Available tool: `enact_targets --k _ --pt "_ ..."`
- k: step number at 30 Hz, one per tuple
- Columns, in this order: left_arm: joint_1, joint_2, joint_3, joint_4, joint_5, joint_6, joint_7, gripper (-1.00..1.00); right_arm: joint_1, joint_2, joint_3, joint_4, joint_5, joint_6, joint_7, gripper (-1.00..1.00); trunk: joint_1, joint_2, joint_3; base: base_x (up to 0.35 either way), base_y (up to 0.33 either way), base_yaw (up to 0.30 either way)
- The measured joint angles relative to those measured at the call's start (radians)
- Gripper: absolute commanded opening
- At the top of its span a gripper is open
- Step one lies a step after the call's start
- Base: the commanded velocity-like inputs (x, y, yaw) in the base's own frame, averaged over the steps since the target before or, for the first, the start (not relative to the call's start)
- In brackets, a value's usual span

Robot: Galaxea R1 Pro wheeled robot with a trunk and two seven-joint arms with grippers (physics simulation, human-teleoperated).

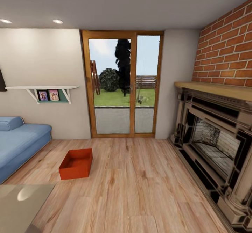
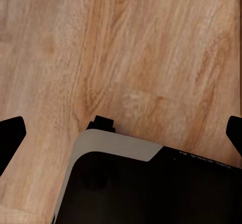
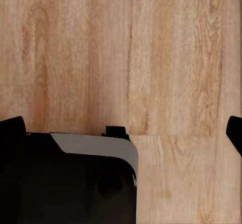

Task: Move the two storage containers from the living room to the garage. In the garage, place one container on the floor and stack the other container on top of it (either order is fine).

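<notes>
Ahead and to the left, one red-orange storage container (image 1: pixel 76 163) sits on the light wood plank floor (image 1: pixel 140 184) of the living room, open top up and nothing visible inside, its long axis running roughly away from the robot toward the wood-framed glass doors (image 1: pixel 123 83). It lies just off the near corner of the blue sofa (image 1: pixel 19 143), apart from it, with bare planks on every side. A second container is not to be made out from the head view.

Both wrist views look straight down on planking and the robot's own dark base. The left gripper (image 2: pixel 121 133) and the right gripper (image 3: pixel 121 130) each show dark fingertips at opposite edges of the picture, jaws spread wide with nothing between them.

Judged from the head view, the container lies on the left arm's side and well beyond reach, so the base must close in first. An ornate dark fireplace (image 1: pixel 213 145) under a brick wall (image 1: pixel 227 48) lines the right side; a glassy counter corner (image 1: pixel 21 205) sits near left.
</notes>
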Motion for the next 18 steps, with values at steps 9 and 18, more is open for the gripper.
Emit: enact_targets --k 9,18 --pt "0.000 0.000 0.001 0.000 0.000 -0.001 0.000 1.00 0.000 0.000 0.000 0.000 0.000 0.000 0.000 1.00 0.000 0.000 0.000 0.321 -0.085 0.000" --pt "0.000 0.000 0.001 0.000 0.000 0.004 0.000 1.00 0.000 -0.002 0.000 0.000 0.000 -0.002 -0.002 1.00 0.000 0.000 0.000 0.321 -0.085 0.000"
